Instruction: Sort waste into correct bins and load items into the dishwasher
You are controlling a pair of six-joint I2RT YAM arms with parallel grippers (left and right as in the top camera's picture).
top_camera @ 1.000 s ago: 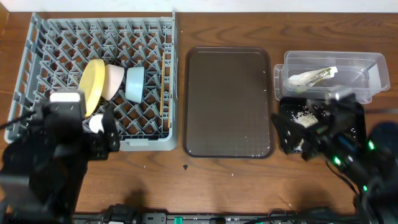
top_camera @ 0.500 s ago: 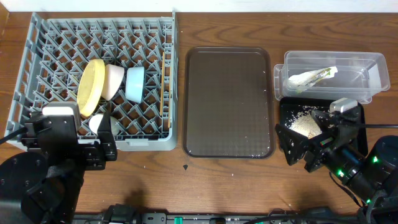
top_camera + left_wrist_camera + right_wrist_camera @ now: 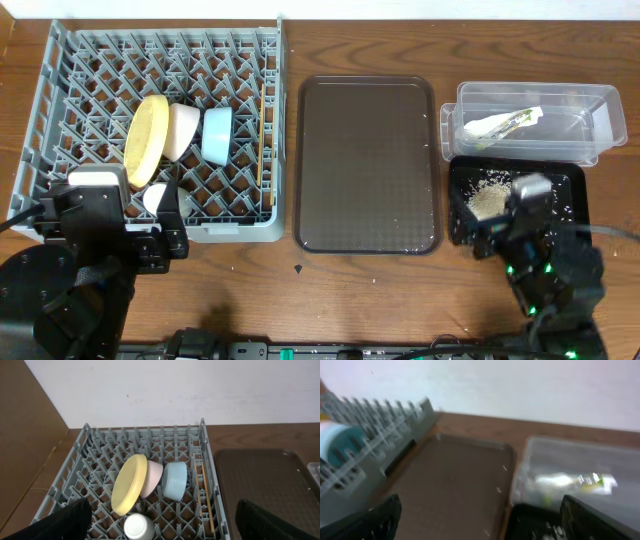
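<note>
The grey dish rack holds the yellow plate, white bowl, light blue bowl, white cup and chopsticks. The left wrist view shows the same plate, blue bowl and cup. The clear tub holds the tissue and wrapper. The black tray holds rice scraps. My left gripper is open and empty above the rack's front edge. My right gripper is open and empty, over the black tray's front.
The dark brown serving tray lies between the rack and the bins, with a few specks on it. It also shows in the right wrist view. A white wall stands behind the table.
My right arm has come down and now stands upright over the black tray's front. My left arm has barely moved.
</note>
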